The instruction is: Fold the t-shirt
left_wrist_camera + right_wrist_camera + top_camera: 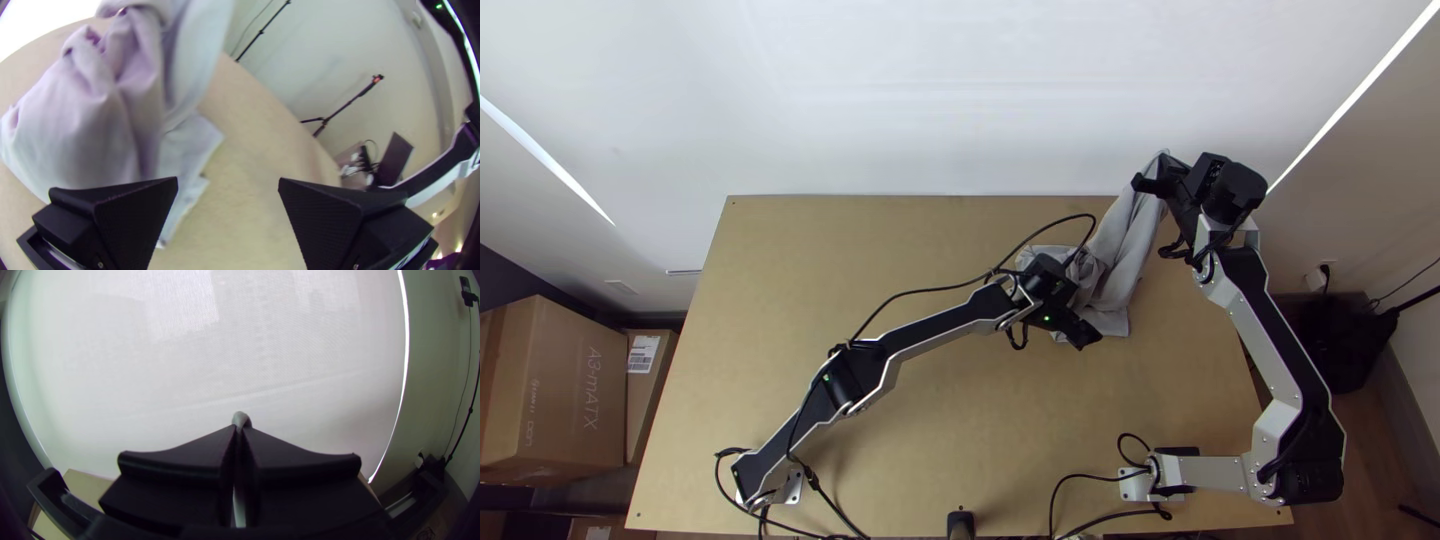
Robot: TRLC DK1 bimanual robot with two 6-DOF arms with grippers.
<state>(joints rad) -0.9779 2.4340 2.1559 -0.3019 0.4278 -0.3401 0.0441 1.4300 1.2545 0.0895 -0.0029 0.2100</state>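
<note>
The light grey t-shirt [1120,250] is bunched at the table's back right, one part stretched up to my right gripper [1163,180]. In the right wrist view that gripper [240,430] is shut on a small pinch of cloth [241,418]; which part of the shirt this is, I cannot tell. My left gripper [1077,325] stands over the shirt's lower end, partly covering it. The left wrist view has the left gripper [228,185] open, nothing between its fingers, with the crumpled shirt [100,125] beyond and beside one finger.
Bare wooden table [810,260] extends on the left and along the front. A pale wall or screen [930,100] rises behind the back edge. Cables loop along the left arm. Cardboard boxes [560,390] stand left of the table.
</note>
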